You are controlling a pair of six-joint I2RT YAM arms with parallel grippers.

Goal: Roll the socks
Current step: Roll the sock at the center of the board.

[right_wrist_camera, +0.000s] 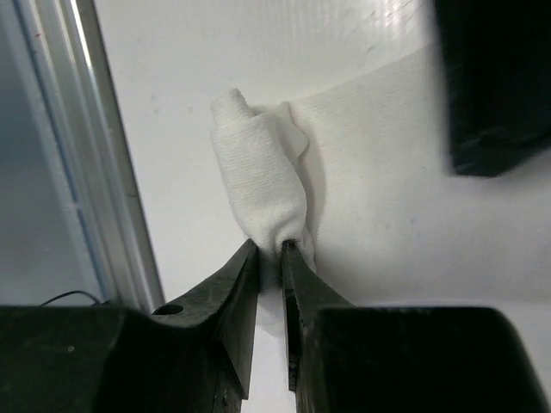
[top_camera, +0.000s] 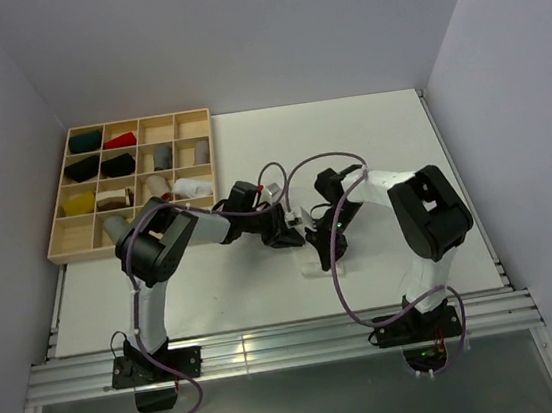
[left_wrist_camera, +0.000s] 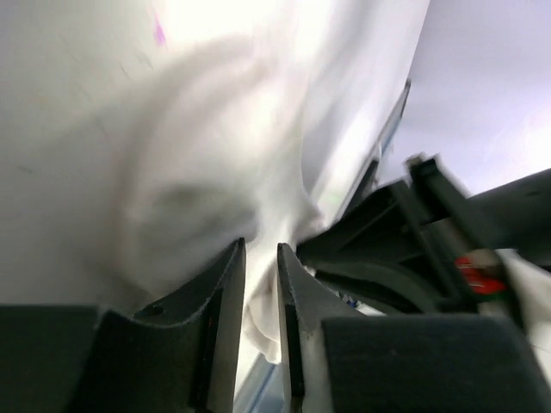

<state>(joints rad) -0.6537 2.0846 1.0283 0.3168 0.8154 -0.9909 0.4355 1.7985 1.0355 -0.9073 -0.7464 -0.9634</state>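
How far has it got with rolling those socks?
Partly. One end of the white sock is already rolled into a tight bundle; the rest lies flat on the table. The right gripper pinches that roll; the left gripper sits at the fabric, grip unclear. Left: finishing the roll.

Left arm point(top_camera: 149, 305) and right arm point(top_camera: 428, 213): white shells, black joints. Purple cables point(top_camera: 337, 275) loop up from the black bases point(top_camera: 140, 369). Left pincer point(left_wrist_camera: 260, 258) and right pincer point(right_wrist_camera: 269, 251): black wedge fingers point(right_wrist_camera: 232, 292).

The white sock point(left_wrist_camera: 198, 198) is only a bright blur in the left wrist view, edges indistinct.
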